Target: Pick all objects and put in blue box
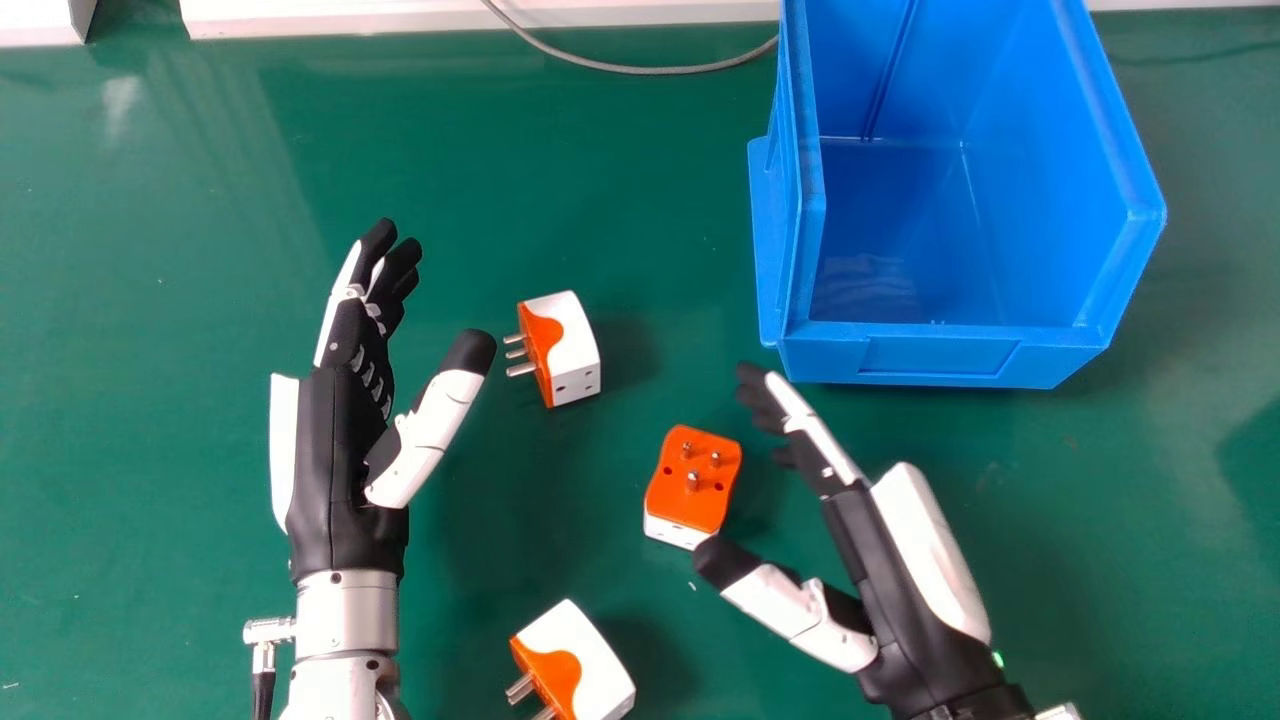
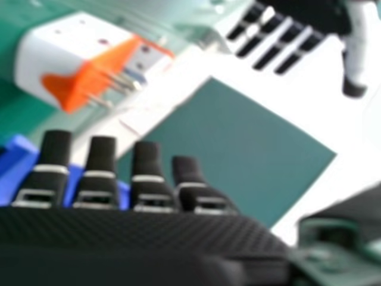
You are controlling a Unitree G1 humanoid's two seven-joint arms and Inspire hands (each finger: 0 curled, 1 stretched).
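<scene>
Three orange and white plug adapters lie on the green table: one (image 1: 560, 350) between the hands, one (image 1: 692, 480) with its pins up, one (image 1: 580, 665) at the bottom edge. The blue box (image 1: 950, 355) stands at the upper right, its inside bare. My right hand (image 1: 880, 560) is open, its fingertips just short of the box's front and its thumb by the pins-up adapter. My left hand (image 1: 340, 450) is open, left of the upper adapter. In the right hand view an adapter (image 2: 77, 59) shows beyond my right hand's open fingers (image 2: 146, 173); nothing is held.
A grey cable (image 1: 640, 70) runs along the table's back edge to the box. White panels (image 1: 400, 15) border the back. Open green table (image 1: 150, 250) lies left of the left hand.
</scene>
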